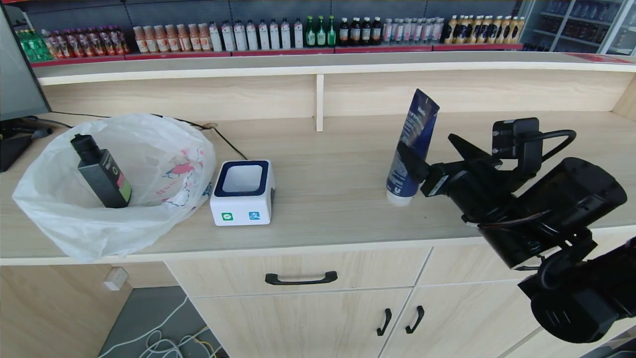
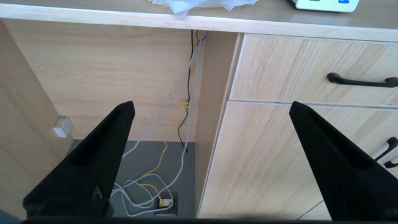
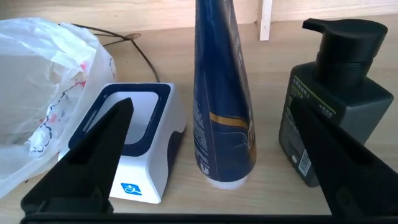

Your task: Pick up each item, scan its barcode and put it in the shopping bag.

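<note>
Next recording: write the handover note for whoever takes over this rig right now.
Left gripper: open, empty, low before the cabinet.
Right gripper: open, fingers either side of the blue tube standing cap-down on the counter; not closed.
Done: one dark bottle is in the shopping bag.
Left: grasp the tube, scan it at the white scanner, bag it; then the pump bottle beside it.

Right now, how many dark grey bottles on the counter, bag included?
2. One bottle sits inside the shopping bag; the other, a pump bottle, stands on the counter beside the blue tube. The right arm may hide more.
</note>
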Available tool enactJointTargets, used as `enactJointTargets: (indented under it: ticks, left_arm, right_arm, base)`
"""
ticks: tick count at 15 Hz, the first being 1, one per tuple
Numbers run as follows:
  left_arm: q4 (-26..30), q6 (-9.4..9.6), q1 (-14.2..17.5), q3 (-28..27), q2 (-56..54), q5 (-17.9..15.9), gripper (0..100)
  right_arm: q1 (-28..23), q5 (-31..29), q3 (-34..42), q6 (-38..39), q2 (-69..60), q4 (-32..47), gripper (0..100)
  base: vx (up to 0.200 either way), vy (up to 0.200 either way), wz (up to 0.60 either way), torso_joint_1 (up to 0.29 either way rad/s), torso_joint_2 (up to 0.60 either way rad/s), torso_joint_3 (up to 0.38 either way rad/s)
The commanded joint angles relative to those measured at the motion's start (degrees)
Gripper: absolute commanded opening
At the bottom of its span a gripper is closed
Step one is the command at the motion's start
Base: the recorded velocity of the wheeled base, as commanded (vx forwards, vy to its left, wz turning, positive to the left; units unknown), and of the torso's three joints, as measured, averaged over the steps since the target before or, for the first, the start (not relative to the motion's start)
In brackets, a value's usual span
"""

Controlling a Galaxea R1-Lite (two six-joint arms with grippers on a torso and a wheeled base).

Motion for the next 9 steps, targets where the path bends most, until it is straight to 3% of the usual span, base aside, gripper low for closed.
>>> enactJointTargets:
  ticks: [1,9]
  left_arm:
    - [0.0,-0.02,0.0,0.0,0.0,0.0,100]
    - [0.0,-0.02,0.0,0.0,0.0,0.0,100]
  right_arm:
    - [-1.2,0.1,-0.4,0.2,2.6,0.0,100]
    - [-0.9,2.0,-0.9,0.4,6.2,0.0,100]
  base:
    - [0.000,0.000,0.00,0.000,0.00,0.000]
    - [0.000,0.000,0.00,0.000,0.00,0.000]
